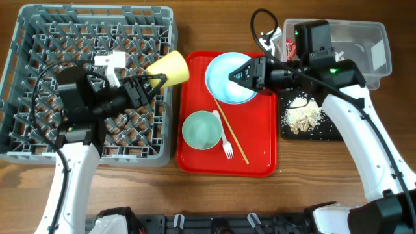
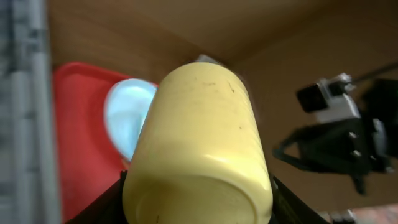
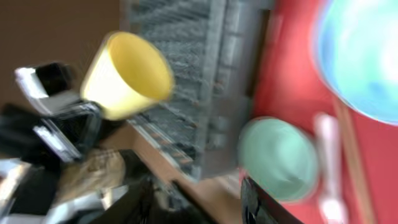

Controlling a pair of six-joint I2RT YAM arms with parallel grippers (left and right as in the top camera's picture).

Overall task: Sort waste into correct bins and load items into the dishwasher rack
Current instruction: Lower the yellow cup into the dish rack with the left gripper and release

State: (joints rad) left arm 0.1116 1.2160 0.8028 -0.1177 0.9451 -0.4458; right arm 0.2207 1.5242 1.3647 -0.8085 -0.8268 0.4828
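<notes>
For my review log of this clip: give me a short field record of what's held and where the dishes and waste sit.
left gripper: jaws closed on yellow cup, at right edge of the rack
right gripper: above the plate; jaws unclear
red tray: plate, green bowl, fork, wooden stick
black tray: food scraps
clear tub: red wrapper

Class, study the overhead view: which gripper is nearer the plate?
Right. The right gripper is over the plate. The left gripper is farther off, at the edge of the rack, gripping the cup.
</notes>
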